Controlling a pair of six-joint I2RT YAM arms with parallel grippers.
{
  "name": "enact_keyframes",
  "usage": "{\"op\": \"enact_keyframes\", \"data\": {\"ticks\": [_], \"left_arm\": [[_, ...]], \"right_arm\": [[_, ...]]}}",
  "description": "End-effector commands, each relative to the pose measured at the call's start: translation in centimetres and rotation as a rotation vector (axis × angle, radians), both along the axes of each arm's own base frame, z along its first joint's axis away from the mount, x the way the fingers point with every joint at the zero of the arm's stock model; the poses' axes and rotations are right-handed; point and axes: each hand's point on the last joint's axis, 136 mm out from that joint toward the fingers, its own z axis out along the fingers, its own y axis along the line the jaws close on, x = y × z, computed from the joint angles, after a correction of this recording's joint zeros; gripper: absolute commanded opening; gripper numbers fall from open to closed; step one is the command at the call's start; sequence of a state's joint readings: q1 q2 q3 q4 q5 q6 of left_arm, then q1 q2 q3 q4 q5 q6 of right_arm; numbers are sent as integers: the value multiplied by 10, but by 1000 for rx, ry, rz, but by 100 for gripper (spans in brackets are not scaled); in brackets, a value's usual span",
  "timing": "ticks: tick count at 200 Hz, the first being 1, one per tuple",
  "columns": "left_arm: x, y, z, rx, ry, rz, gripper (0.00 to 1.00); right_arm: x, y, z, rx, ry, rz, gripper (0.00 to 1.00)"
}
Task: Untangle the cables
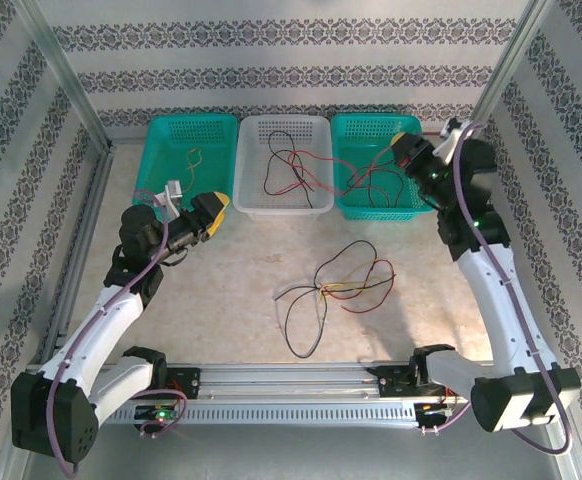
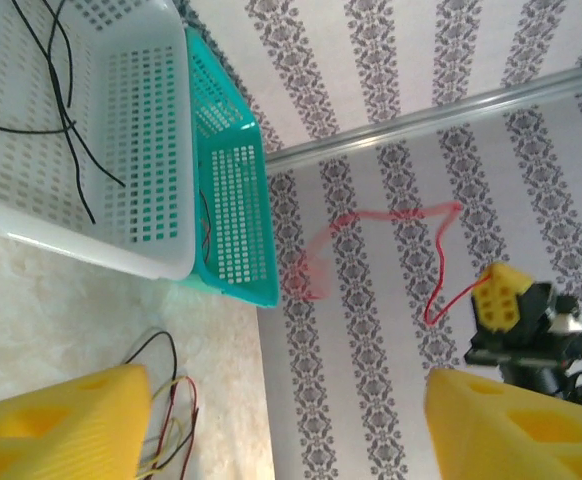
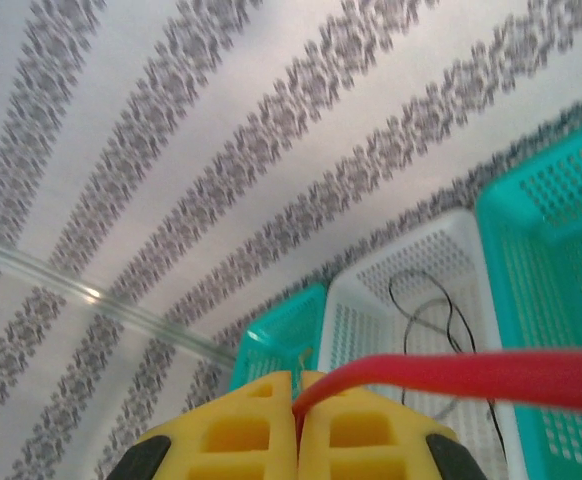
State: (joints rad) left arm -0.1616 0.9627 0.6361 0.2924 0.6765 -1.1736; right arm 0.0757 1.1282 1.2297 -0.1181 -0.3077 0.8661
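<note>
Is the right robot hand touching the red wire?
Touching. In the right wrist view, the right gripper is shut on the red cable, which comes out pinched between its yellow jaws.

Cables [image 1: 336, 288] lie tangled mid-table, near of the white basket [image 1: 283, 119]. The right gripper [image 1: 403, 150] hangs over the right teal basket [image 1: 361, 119], a red cable [image 1: 371, 165] running from it. The left gripper [image 1: 218, 212] is beside the left teal basket [image 1: 191, 119].

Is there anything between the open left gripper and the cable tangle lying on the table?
Nothing visible. The left gripper is open beside the white basket, and bare table lies between it and the tangle.
</note>
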Motion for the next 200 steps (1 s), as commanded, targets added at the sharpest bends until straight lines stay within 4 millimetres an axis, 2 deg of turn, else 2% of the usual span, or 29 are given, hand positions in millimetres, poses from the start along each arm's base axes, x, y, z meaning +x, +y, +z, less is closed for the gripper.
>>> {"op": "enact_keyframes", "data": {"ticks": [1,14,33,51,68,86,127,150,165,174,188,200], "left_arm": [[-9,-4,25,13,-136,-57,77],[-10,-5,22,20,-130,-66,78],[-10,-10,14,39,-115,-97,77],[-12,-15,6,66,-99,-129,74],[-13,-19,0,95,-89,-144,69],[-17,-25,-6,116,-86,-175,69],[-24,-39,-19,240,-79,-247,67],[-25,-42,-26,276,-72,-263,67],[-24,-46,-29,284,-67,-283,67],[-24,-47,-30,299,-64,-287,67],[-24,-49,-31,320,-65,-295,67],[-26,-51,-29,331,-71,-302,69]], "right_arm": [[1,-13,43,-26,-95,-35,0],[6,-27,54,-48,-103,-92,0],[19,-53,56,-63,-67,-197,0],[37,-75,47,-26,-22,-257,0],[55,-89,36,-14,8,-290,0],[72,-104,22,-29,36,-337,0],[107,-141,-34,-17,143,-431,0],[128,-137,-77,-21,240,-369,0],[131,-137,-108,-17,294,-367,0],[129,-137,-119,-15,301,-366,11],[127,-133,-135,-27,334,-345,40],[123,-129,-145,-41,366,-318,47]]}}
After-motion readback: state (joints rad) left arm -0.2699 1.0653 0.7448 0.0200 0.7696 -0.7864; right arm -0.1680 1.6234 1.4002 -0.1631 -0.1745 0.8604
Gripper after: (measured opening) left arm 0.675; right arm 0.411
